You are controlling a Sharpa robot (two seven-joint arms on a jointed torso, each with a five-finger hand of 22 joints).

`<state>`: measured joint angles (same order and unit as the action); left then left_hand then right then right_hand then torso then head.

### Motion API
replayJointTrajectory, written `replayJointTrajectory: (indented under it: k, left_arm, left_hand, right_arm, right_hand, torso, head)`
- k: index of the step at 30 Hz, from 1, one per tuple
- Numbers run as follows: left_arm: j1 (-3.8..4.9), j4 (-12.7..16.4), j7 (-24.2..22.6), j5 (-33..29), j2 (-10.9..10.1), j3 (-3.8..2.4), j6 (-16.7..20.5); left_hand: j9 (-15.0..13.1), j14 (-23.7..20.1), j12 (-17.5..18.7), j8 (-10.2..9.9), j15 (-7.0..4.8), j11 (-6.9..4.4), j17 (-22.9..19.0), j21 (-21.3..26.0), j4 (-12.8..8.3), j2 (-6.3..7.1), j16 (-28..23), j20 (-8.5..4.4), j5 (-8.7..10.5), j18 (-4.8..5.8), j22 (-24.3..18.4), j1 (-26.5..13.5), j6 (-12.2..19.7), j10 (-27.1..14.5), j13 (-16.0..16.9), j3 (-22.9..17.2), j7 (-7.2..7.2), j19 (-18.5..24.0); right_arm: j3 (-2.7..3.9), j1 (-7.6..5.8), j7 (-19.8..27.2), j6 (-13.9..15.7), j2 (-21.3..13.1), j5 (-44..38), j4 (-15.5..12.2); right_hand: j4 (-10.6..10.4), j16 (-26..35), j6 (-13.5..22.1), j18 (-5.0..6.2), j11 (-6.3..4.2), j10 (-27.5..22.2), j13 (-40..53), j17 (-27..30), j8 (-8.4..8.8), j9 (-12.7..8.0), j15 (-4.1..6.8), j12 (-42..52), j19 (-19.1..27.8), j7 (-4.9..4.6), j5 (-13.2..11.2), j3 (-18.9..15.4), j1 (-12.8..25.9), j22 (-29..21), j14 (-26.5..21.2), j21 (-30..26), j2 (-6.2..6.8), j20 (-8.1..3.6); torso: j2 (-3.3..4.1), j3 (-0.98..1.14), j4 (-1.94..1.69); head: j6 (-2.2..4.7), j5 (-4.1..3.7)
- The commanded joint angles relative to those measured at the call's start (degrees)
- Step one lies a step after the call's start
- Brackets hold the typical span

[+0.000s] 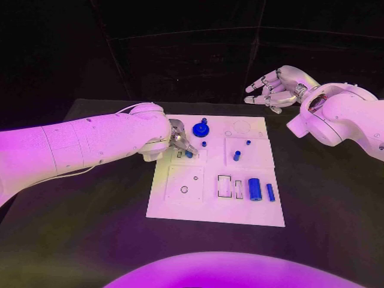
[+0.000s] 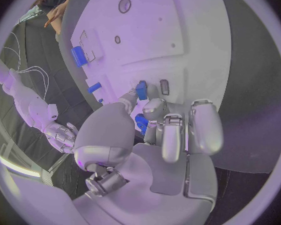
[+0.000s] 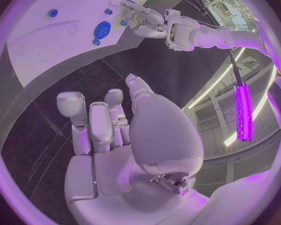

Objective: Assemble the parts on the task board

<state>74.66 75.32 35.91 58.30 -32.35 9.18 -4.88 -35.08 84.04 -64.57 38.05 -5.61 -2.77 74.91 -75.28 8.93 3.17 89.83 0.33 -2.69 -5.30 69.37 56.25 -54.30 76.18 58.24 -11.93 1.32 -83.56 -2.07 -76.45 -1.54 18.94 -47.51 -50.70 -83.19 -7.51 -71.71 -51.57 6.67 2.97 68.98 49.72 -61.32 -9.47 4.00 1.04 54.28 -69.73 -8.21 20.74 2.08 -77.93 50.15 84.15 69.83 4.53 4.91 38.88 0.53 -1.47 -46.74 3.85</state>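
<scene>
Task board (image 1: 213,207): white plate, mid surface (image 1: 88,240).

Near row: blue cylinder (image 1: 255,189) w/ slimmer blue bar (image 1: 270,192) just beside it, both lying flat. Judged light, rigid, smooth plastic, apt to roll; best taken across the middle of the long sides.

Mid: small blue peg (image 1: 237,156), upright or tilted cannot be told.

Left robot hand (image 1: 180,143): over board's left part, fingers drawn together round a small blue part (image 2: 141,90); left wrist view shows fingertips (image 2: 129,96) touching it, probably pinched. The head view also shows the fingertips at that part.

Far: blue gear-like disc (image 1: 201,129), teeth plain in right wrist view (image 3: 103,29), not in head view.

Right robot hand (image 1: 274,87): raised beyond board's far right corner, fingers loosely apart, nothing held.
</scene>
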Motion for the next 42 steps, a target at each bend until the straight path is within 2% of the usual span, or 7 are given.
replayJointTrajectory:
  k: [1,18,28,32,38,40,42]
  left_arm:
    - [-0.05,0.5,0.5,0.3,-0.1,0.05,0.0]
    - [-0.03,1.6,0.7,0.4,-0.7,0.02,0.9]
    - [0.01,2.0,0.5,0.4,-1.6,-0.14,1.4]
    - [0.01,2.7,-0.3,0.4,-2.2,-1.55,2.6]
    - [0.17,4.2,-1.6,0.4,-3.5,-5.48,4.2]
    - [0.5,4.5,-1.7,0.4,-4.1,-6.9,3.9]
    - [0.93,4.4,-1.6,0.4,-4.3,-7.48,3.1]
  left_hand:
    - [-0.1,6.0,-0.3,0.4,-0.42,0.03,15.1,-0.3,0.1,-0.44,0.2,-0.04,-0.2,1.08,0.1,-0.1,-0.4,0.4,0.1,0.4,-0.17,-0.3]
    - [-0.2,6.0,-0.5,0.6,-0.5,-0.06,15.1,-0.3,1.0,-0.79,0.2,-0.12,-0.21,1.1,0.3,0.1,-0.5,0.4,0.1,2.1,-0.28,-0.4]
    - [-0.3,6.0,-0.4,0.8,-0.53,-0.1,15.1,-0.2,2.0,-0.53,0.2,-0.17,-0.2,1.07,0.2,-0.1,-0.5,0.4,-0.1,4.2,-0.31,-0.3]
    - [-0.4,6.0,0.2,0.8,-0.61,-0.12,15.1,1.3,3.8,0.58,0.2,-0.28,0.03,0.68,-1.7,-1.1,-0.1,-0.1,-0.8,7.4,-0.32,0.3]
    - [-0.5,6.0,1.2,0.6,-0.61,-0.03,15.1,2.9,6.7,1.65,0.2,-0.39,0.05,0.35,-3.6,-1.1,0.9,-1.0,-2.0,11.8,-0.16,1.0]
    - [-0.4,6.0,1.7,0.2,-0.5,0.14,15.1,3.4,7.1,1.69,0.2,-0.34,0.05,0.25,-4.2,-0.4,1.6,-1.4,-2.5,12.6,0.06,1.2]
    - [0.0,6.0,2.1,-0.5,-0.31,0.4,15.1,4.0,7.3,1.62,0.2,-0.24,0.03,0.14,-4.9,0.4,2.5,-1.8,-3.0,13.1,0.38,1.5]
  right_arm:
    - [0.04,-0.14,0.5,-0.3,0.1,-0.1,0.1]
    - [0.04,-0.13,0.6,-0.5,0.5,-0.1,0.5]
    - [0.04,-0.13,0.7,-0.5,0.6,-0.1,0.7]
    - [0.04,-0.13,0.9,-0.4,0.7,-0.1,0.9]
    - [0.03,-0.12,1.1,-0.3,1.0,-0.1,1.5]
    - [0.03,-0.12,1.1,-0.3,1.1,-0.1,1.7]
    - [0.03,-0.12,1.1,-0.4,1.2,-0.1,1.9]
  right_hand:
    - [-0.4,0.3,0.4,0.83,0.17,-0.1,-0.1,-0.1,-0.1,0.0,0.27,0.1,-0.6,-0.13,-0.1,0.0,0.7,0.0,0.6,-0.3,-0.13,-0.02]
    - [-0.5,0.3,0.4,0.86,0.15,-0.2,-0.2,-0.1,-0.17,0.0,0.28,0.1,-0.5,-0.11,-0.2,-0.3,0.7,-0.2,0.6,-0.5,-0.02,-0.02]
    - [-0.6,0.4,0.4,0.87,0.16,-0.3,-0.2,-0.1,-0.23,0.0,0.28,0.1,-0.5,-0.1,-0.4,-0.5,0.8,-0.3,0.6,-0.5,0.08,-0.03]
    - [-0.6,0.5,0.4,0.91,0.16,-0.3,-0.3,0.1,-0.23,0.0,0.28,0.0,-0.4,-0.1,-0.4,-0.5,0.8,-0.5,0.6,-0.6,0.09,-0.03]
    - [-0.7,0.6,0.6,0.96,0.18,-0.4,-0.4,0.2,-0.27,0.0,0.26,0.0,-0.2,-0.12,-0.6,-0.8,0.8,-0.8,0.5,-0.9,0.23,-0.02]
    - [-0.8,0.7,0.6,0.97,0.18,-0.5,-0.5,0.2,-0.29,0.0,0.26,-0.1,-0.2,-0.12,-0.8,-1.0,0.9,-0.9,0.5,-0.9,0.26,-0.02]
    - [-0.8,0.7,0.6,0.97,0.18,-0.5,-0.5,0.2,-0.29,0.0,0.26,-0.1,-0.2,-0.12,-0.8,-1.0,0.9,-0.9,0.5,-0.9,0.26,-0.02]
  torso:
    - [-0.03,0.0,-0.02]
    - [0.0,-0.01,0.04]
    - [-0.01,-0.01,0.03]
    - [-0.05,-0.03,-0.03]
    - [-0.03,0.02,-0.07]
    - [-0.04,0.01,-0.03]
    - [-0.02,0.0,0.0]
  head:
    - [-0.01,-0.02]
    - [-0.07,-0.06]
    - [0.23,-0.09]
    - [0.54,-0.22]
    - [0.82,-0.21]
    - [0.92,-0.16]
    - [1.06,-0.15]
